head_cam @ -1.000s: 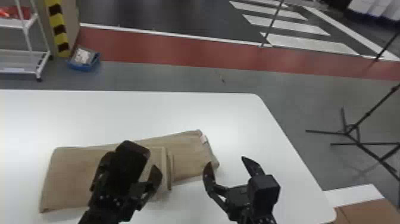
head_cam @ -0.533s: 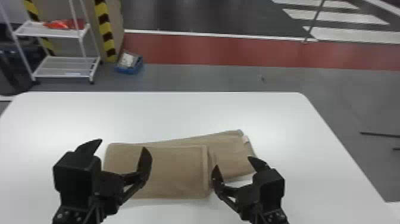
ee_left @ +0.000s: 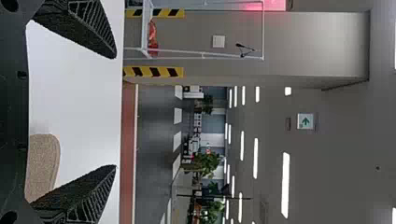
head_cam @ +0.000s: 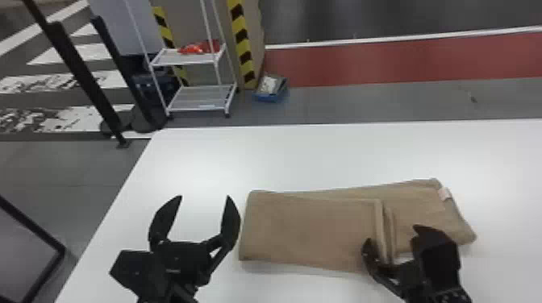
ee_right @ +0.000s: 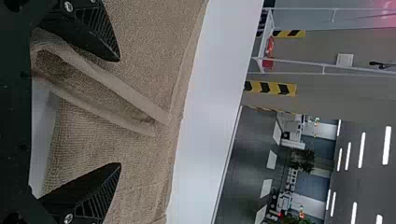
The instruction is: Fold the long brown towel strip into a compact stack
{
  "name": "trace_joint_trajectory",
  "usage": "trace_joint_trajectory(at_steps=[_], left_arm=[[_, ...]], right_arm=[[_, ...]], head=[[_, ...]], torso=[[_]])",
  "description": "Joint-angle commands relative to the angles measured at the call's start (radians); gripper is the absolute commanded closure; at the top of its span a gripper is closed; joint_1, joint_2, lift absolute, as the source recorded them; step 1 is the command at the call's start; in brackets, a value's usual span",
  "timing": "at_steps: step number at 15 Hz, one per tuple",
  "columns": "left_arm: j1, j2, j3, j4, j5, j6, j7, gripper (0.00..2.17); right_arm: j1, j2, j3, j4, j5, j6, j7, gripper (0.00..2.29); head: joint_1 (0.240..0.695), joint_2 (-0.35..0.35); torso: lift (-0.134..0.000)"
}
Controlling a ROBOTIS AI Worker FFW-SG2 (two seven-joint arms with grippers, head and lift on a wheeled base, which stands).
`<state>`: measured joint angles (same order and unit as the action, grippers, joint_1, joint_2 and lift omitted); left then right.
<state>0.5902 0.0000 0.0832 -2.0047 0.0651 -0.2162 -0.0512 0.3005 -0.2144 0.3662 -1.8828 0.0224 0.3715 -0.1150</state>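
While the brown towel strip (head_cam: pixel 314 229) lies partly folded on the white table (head_cam: pixel 306 157), its tagged end sticking out on the right, the left gripper (head_cam: pixel 205 197) hangs open and empty just beside the other end; the right gripper (head_cam: pixel 392 234), also open and empty, hovers by the folded edge.

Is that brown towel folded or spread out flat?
Partly folded: the towel has layers doubled over on its left, their edges ending partway along, while the end with the white tag sticks out beyond them.

White shelf rack (head_cam: pixel 184 58), red floor stripe (head_cam: pixel 403 58)
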Motion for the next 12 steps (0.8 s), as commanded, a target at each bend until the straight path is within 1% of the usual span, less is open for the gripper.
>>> trace_joint_trajectory(at_steps=[1, 4, 7, 8, 10, 12], left_arm=[[-0.02, -0.003, 0.015, 0.047, 0.036, -0.002, -0.019, 0.03], [-0.017, -0.003, 0.029, 0.057, 0.065, -0.002, -0.036, 0.03], [-0.015, -0.003, 0.03, 0.061, 0.065, 0.001, -0.041, 0.04], [-0.013, -0.003, 0.03, 0.061, 0.065, 0.001, -0.047, 0.04], [-0.012, -0.003, 0.03, 0.063, 0.067, 0.001, -0.05, 0.04], [-0.012, -0.003, 0.032, 0.069, 0.068, 0.001, -0.056, 0.04]], right_arm=[[0.005, 0.0, -0.01, 0.013, 0.004, 0.002, 0.0, 0.09], [0.011, 0.001, -0.015, 0.016, 0.002, -0.032, -0.002, 0.17], [0.011, 0.001, -0.023, 0.019, 0.002, -0.035, -0.002, 0.41], [0.011, 0.001, -0.023, 0.021, 0.001, -0.032, -0.002, 0.53], [0.012, 0.001, -0.024, 0.021, 0.001, -0.035, 0.0, 0.65], [0.012, 0.001, -0.026, 0.021, -0.001, -0.035, 0.0, 0.65]], head=[[0.695, 0.209], [0.695, 0.206], [0.695, 0.215], [0.695, 0.215], [0.695, 0.211], [0.695, 0.208]], torso=[[-0.121], [-0.121], [-0.121], [-0.121], [-0.121], [-0.121]])
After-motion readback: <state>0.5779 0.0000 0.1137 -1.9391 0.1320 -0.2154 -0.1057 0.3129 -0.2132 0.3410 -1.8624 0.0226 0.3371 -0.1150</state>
